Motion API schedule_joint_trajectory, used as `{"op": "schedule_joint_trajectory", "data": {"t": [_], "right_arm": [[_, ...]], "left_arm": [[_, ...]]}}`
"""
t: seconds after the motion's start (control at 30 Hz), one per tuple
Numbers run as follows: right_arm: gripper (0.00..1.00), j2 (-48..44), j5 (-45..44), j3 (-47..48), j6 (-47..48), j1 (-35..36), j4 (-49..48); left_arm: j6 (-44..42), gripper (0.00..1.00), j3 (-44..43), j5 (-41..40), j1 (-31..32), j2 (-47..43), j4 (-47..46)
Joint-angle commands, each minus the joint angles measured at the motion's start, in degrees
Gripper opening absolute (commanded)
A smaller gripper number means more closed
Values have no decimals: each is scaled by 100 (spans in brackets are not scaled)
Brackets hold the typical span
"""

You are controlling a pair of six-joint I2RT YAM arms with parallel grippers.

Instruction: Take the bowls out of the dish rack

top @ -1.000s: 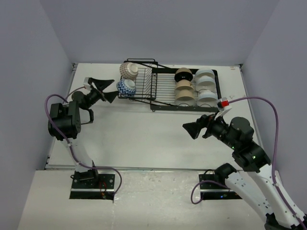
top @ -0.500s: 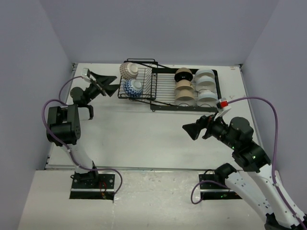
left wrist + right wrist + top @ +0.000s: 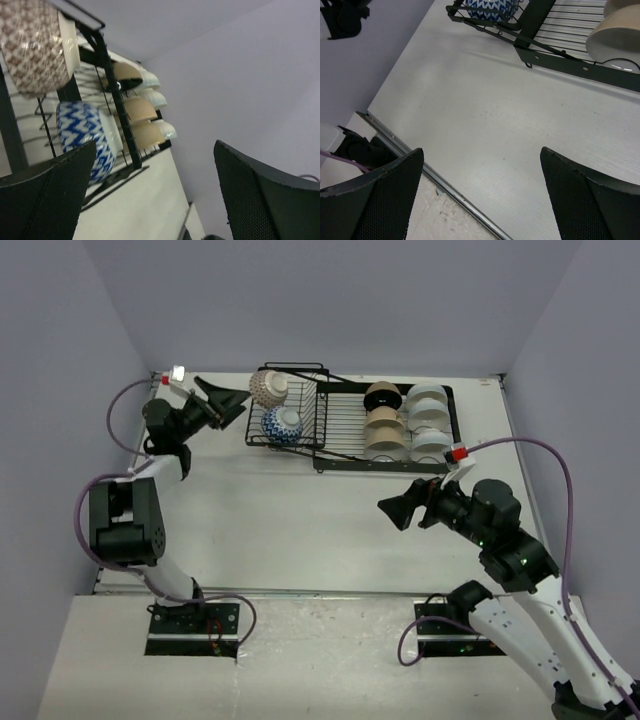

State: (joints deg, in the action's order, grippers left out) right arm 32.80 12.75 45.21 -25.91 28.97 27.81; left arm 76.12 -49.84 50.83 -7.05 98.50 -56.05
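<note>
**Eight bowls in the rack, both grippers open and empty**

Nearest the arm bases, the right gripper point(image 3: 392, 512) hangs over the bare table point(image 3: 300, 530) with its jaws spread wide and nothing between them. It is well short of the dish rack point(image 3: 345, 425).

The rack lies across the far half of the table and all the bowls are in it. In its long flat section, three beige bowls point(image 3: 385, 447), only the farthest with a black inside, stand on edge in a column running away from the arms. Three white bowls point(image 3: 432, 445) stand the same way just to their right. In the raised basket point(image 3: 300, 368) at the rack's left end, one blue bowl point(image 3: 281, 424) lies on its side at the near side. One brown bowl point(image 3: 268, 387) lies beyond it, by the far corner. That makes eight: three beige, three white, one blue, one brown.

Farthest off on the left, the left gripper point(image 3: 238, 405) points at the basket from just outside it. It is open wide, holds nothing, and is near the blue and brown bowls without touching either.

The bowls look like glazed ceramic, so probably stiff, smooth enough to slip, fairly light, and liable to chip against the wire or each other. The rim is likely the best place to hold one, with one finger inside and one outside. Lifting clear of the tines before moving sideways would be wise.
</note>
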Motion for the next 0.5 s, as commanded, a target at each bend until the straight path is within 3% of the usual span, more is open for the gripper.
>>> {"op": "schedule_joint_trajectory", "data": {"t": [0.0, 0.03, 0.13, 0.27, 0.47], "right_arm": [[99, 69, 8, 120, 7, 12, -144], [99, 86, -1, 120, 7, 12, -153], [99, 104, -45, 102, -45, 12, -171], [99, 122, -80, 120, -72, 12, -127], [99, 34, -168, 76, -63, 12, -66]], "left_arm": [[-3189, 100, -1112, -1279, 361, -884, 3338], [-3600, 100, -1750, -1669, 597, -920, 4695], [-4157, 100, -2405, -2217, 836, -737, 6057], [-4298, 100, -2959, -2455, 854, -455, 6852], [-4430, 99, -3242, -2183, 1082, -24, 7187]]}}
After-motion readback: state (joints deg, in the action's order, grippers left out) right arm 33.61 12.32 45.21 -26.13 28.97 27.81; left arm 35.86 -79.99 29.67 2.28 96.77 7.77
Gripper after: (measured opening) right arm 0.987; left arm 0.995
